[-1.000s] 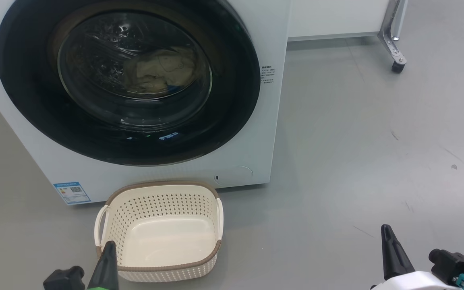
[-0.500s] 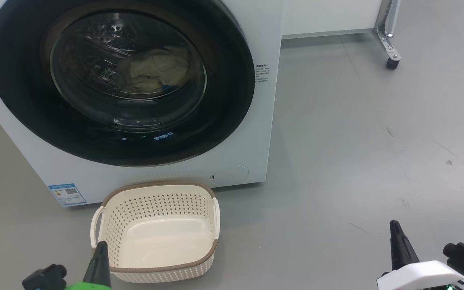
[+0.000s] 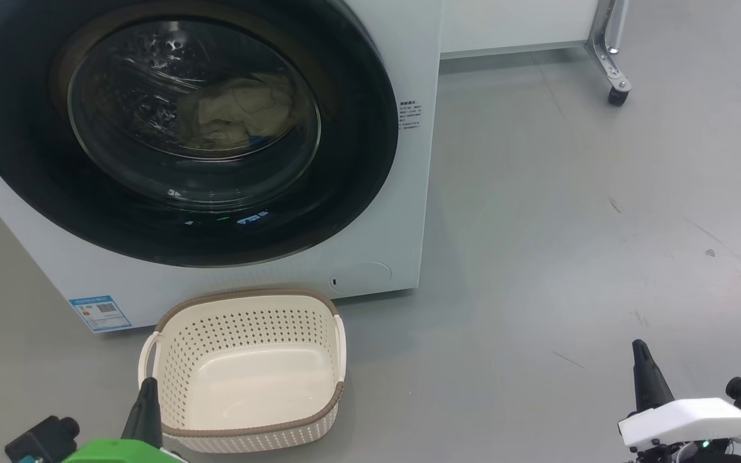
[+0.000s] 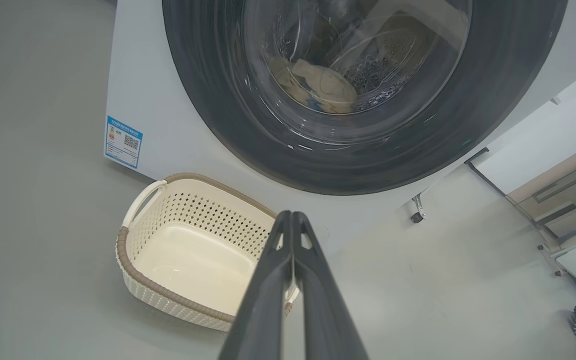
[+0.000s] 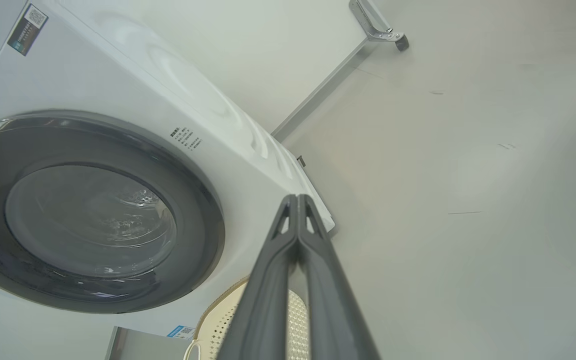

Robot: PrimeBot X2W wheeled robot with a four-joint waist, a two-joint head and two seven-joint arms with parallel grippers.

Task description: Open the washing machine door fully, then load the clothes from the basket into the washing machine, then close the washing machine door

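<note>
Black and glossy, the washing machine door [image 3: 357, 128] sits shut flush against the white washing machine [image 3: 409, 212]. Its bulging clear glass shows the clothes [image 3: 235, 119] inside, a crumpled cream-yellow heap with a sliver of blue, lying against the perforated steel drum. The basket [image 3: 248, 321] stands on the smooth grey floor [image 3: 570, 225] just in front of the machine, below the door. Its cream plastic walls are pierced with small holes, its rim is brown and woven-looking, and white loop handles flank it. The left hand [image 3: 148, 389] is clenched, its two long dark fingers pressed tip to tip on nothing. In the head view its tip shows at the basket's near left corner, and I cannot tell whether it touches the rim. The right hand [image 3: 640, 354] is likewise clenched on nothing, high over the floor, well apart to the right of basket and door. A blue label sticker [image 3: 100, 312] marks the machine's lower left corner.
</note>
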